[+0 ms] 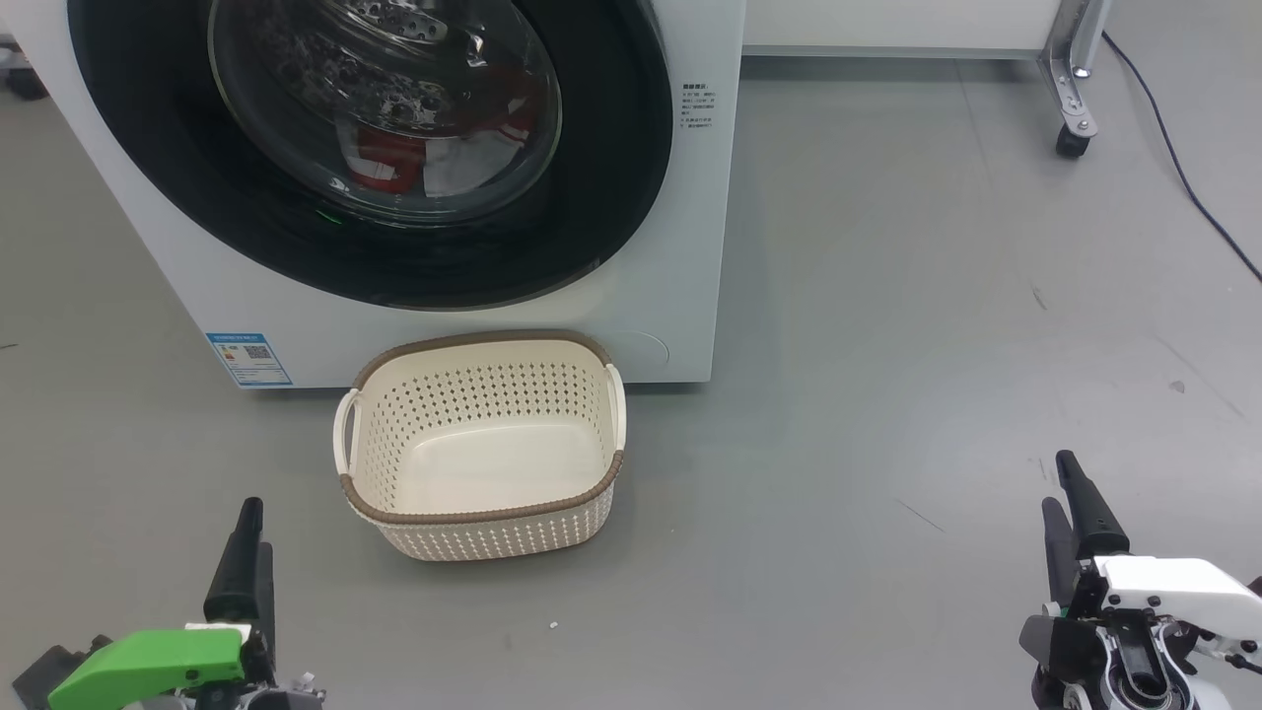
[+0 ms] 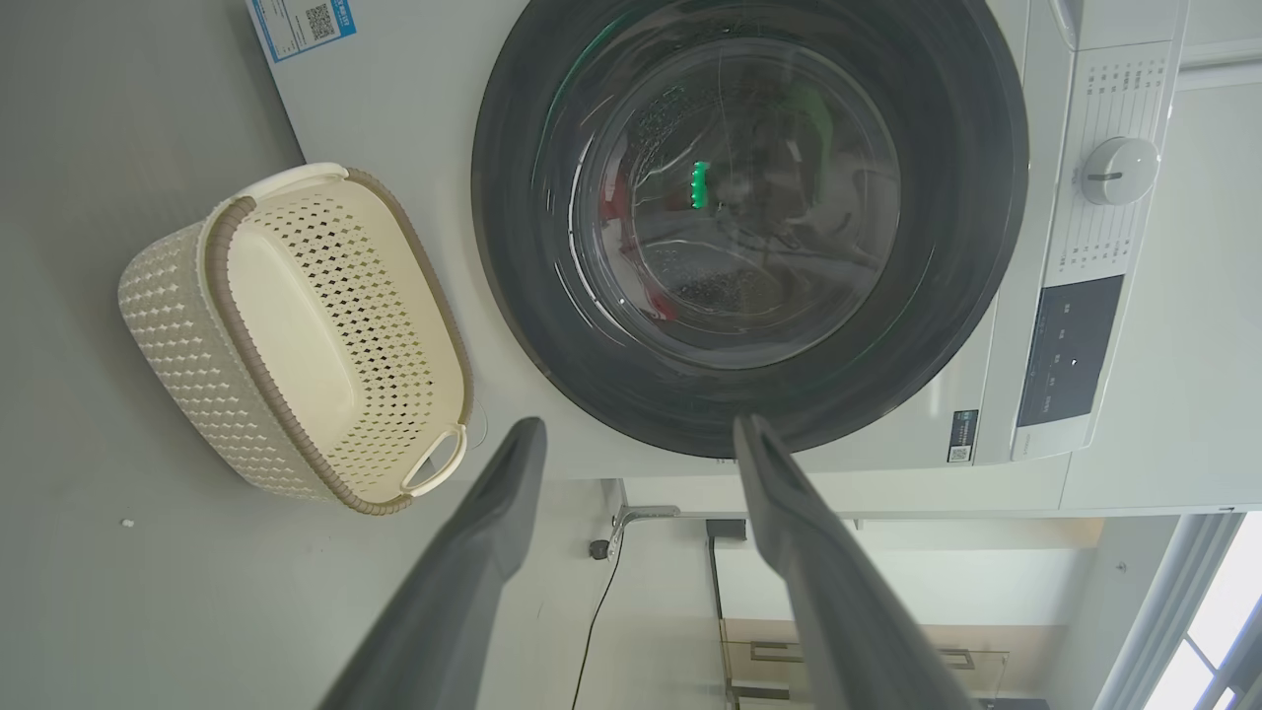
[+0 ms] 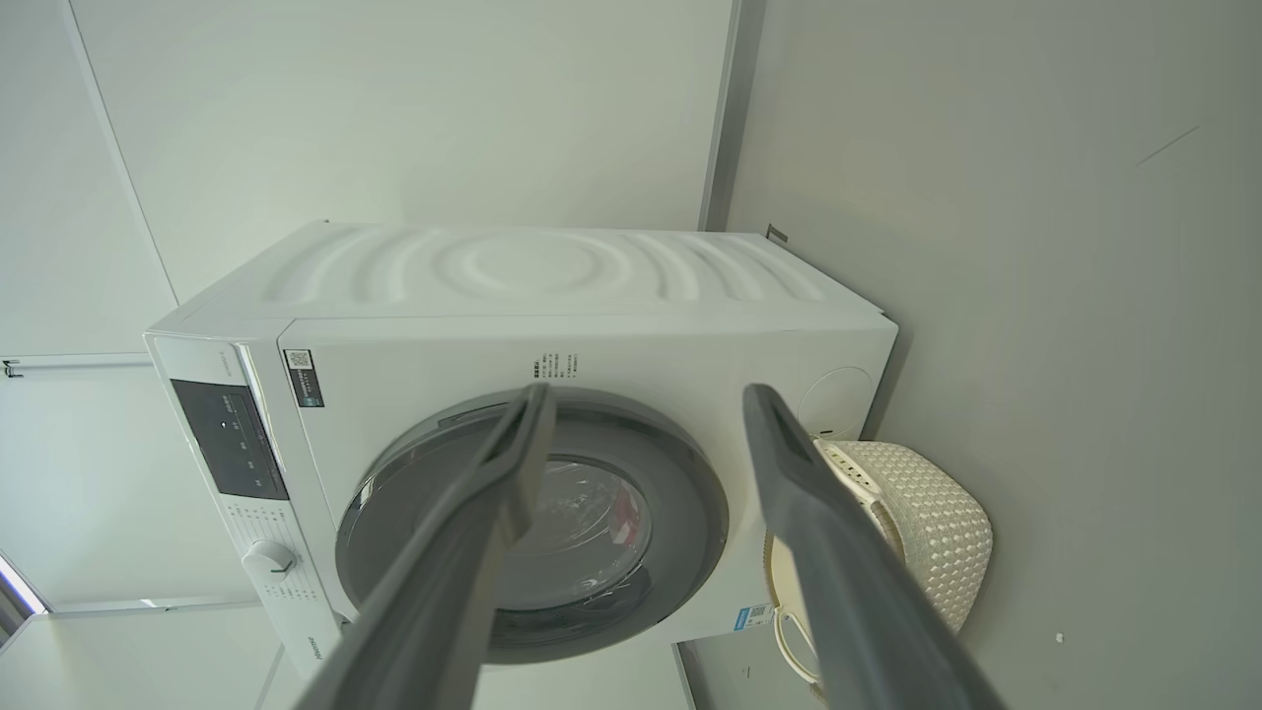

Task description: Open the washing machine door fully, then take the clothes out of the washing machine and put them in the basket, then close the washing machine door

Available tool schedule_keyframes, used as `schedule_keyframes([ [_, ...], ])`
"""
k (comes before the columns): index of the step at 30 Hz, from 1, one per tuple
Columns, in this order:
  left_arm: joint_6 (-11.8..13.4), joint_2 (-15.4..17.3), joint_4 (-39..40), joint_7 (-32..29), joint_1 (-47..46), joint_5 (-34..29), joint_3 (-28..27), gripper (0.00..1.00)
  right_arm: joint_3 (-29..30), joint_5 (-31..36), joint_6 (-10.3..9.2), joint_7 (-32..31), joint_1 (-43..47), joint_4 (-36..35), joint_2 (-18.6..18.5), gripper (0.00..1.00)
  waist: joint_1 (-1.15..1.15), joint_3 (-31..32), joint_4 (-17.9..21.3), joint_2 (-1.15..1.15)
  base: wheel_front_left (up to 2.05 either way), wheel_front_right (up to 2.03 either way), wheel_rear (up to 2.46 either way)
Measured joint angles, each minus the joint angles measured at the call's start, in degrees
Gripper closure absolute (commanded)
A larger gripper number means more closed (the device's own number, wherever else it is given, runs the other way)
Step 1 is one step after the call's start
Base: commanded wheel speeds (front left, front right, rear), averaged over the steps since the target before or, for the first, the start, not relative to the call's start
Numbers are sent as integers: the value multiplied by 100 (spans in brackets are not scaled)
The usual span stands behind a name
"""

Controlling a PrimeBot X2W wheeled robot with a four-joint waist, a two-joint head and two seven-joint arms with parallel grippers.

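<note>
The white washing machine (image 1: 690,247) stands ahead with its round black-rimmed door (image 1: 611,148) shut flat against the front. Red and white clothes (image 1: 434,158) show through the glass bowl. The cream basket (image 1: 483,513) with a brown rim sits on the floor right before the machine, nothing in it. My left gripper (image 1: 251,542) hangs low at the left, open and holding nothing. At the lower right my right gripper (image 1: 1070,503) is open too, well away from the machine. The door (image 2: 749,227) and basket (image 2: 296,335) also appear in the left wrist view, the machine (image 3: 592,355) in the right.
A metal frame leg on a castor (image 1: 1073,138) stands at the back right, with a dark cable (image 1: 1183,177) trailing across the grey floor. The control panel and dial (image 2: 1119,170) sit at the machine's top. Open floor lies to the right of the basket.
</note>
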State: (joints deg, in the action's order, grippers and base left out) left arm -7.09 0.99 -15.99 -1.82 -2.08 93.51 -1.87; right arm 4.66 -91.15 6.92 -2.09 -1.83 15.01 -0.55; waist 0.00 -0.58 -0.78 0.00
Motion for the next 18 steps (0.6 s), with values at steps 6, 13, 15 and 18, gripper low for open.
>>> schedule_keyframes([
  [6, 0, 1, 153, 134, 1, -138, 12, 0, -88, 36, 0, 142, -1, -161, -2, 0, 0, -7, -34, 0, 0, 0, 0],
  [13, 0, 3, 341, 270, 1, -190, 30, 0, -52, 246, 0, 277, -2, -266, -11, 0, 0, 5, -86, 0, 0, 0, 0],
  [15, 0, 3, 389, 326, 1, -237, 29, 0, -43, 360, 0, 320, -2, -277, -21, 0, 0, 9, -95, 0, 0, 0, 0],
  [18, 0, 4, 464, 392, 1, -279, 26, 0, -30, 474, 0, 379, -8, -357, -27, 0, 0, 15, -107, 0, 0, 0, 0],
])
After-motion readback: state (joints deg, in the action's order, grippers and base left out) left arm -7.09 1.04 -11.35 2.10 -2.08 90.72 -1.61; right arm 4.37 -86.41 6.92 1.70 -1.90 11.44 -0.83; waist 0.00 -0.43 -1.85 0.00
